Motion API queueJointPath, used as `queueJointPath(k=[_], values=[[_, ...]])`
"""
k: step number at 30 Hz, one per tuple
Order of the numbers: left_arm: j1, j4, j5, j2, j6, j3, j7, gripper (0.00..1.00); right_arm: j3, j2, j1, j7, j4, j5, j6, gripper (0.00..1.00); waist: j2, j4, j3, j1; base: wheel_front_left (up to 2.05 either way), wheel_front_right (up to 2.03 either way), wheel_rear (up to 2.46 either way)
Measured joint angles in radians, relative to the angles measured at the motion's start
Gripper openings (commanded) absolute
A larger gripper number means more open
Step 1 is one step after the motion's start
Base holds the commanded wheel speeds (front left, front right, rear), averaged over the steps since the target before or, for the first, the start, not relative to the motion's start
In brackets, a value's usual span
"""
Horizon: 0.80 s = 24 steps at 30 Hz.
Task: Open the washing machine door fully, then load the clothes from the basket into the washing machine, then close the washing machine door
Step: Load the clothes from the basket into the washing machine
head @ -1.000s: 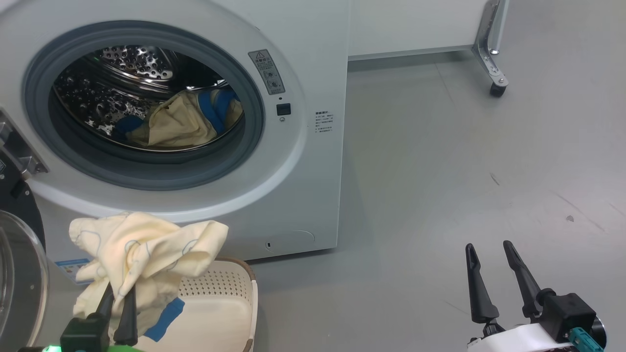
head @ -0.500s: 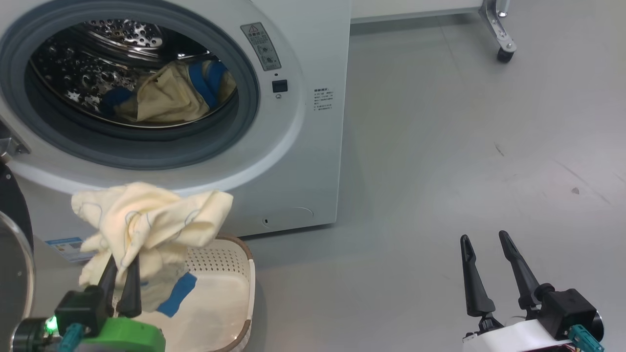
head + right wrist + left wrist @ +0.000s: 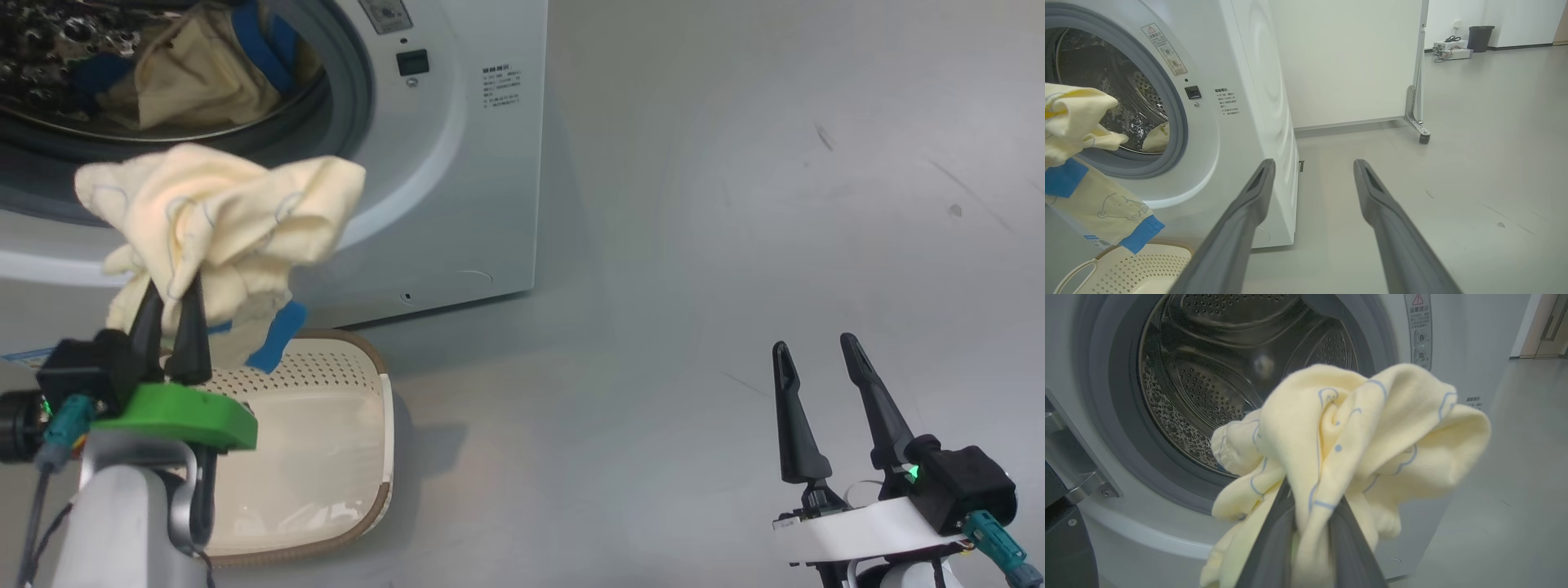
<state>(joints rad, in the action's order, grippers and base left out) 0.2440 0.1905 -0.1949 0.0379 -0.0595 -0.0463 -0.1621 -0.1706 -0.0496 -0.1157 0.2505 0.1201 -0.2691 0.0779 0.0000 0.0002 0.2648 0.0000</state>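
Observation:
My left gripper [image 3: 173, 298] is shut on a piece of the clothes [image 3: 220, 212], a pale cream-yellow cloth with thin blue line prints. The cloth hangs above the basket [image 3: 384, 425] and in front of the lower rim of the washing machine [image 3: 457, 204] opening. In the left wrist view the cloth [image 3: 1355, 437] bunches over my fingers, facing the steel drum [image 3: 1229, 375]. A dark edge of the open washing machine door [image 3: 1063, 539] shows at the lower left. More cream and blue clothes [image 3: 188, 73] lie inside the drum. My right gripper [image 3: 816, 343] stands open over the bare floor, holding nothing.
The grey floor stretches out to the right of the machine. In the right wrist view a white partition panel on a caster wheel [image 3: 1424, 139] stands behind the machine. A dark bin [image 3: 1480, 36] and boxes sit far back by the wall.
The head camera has tilted down and shifted. My left gripper has moved the cloth level, toward the drum opening. The right gripper holds the same open pose.

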Motion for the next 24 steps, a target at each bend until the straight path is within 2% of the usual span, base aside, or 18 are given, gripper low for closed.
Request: queueJointPath(k=[5, 10, 24], values=[[0.119, 0.037, -0.036, 0.014, 0.000, -0.042, 0.041, 0.00, -0.001, 0.000, 0.028, 0.000, 0.014, 0.000, 0.000, 1.00, 0.0000, -0.027, 0.068, 0.0000, 0.00, 0.00, 0.00], [0.238, 0.088, -0.076, 0.053, -0.008, -0.081, 0.101, 0.00, -0.004, 0.000, 0.056, 0.000, 0.026, -0.001, 0.000, 1.00, 0.0000, -0.056, 0.137, 0.0000, 0.00, 0.00, 0.00], [0.501, 0.188, -0.150, 0.233, -0.017, -0.180, 0.329, 0.00, -0.021, 0.002, 0.140, 0.001, 0.045, -0.031, 0.003, 1.00, 0.0000, -0.141, 0.320, 0.0002, 0.00, 0.00, 0.00]])
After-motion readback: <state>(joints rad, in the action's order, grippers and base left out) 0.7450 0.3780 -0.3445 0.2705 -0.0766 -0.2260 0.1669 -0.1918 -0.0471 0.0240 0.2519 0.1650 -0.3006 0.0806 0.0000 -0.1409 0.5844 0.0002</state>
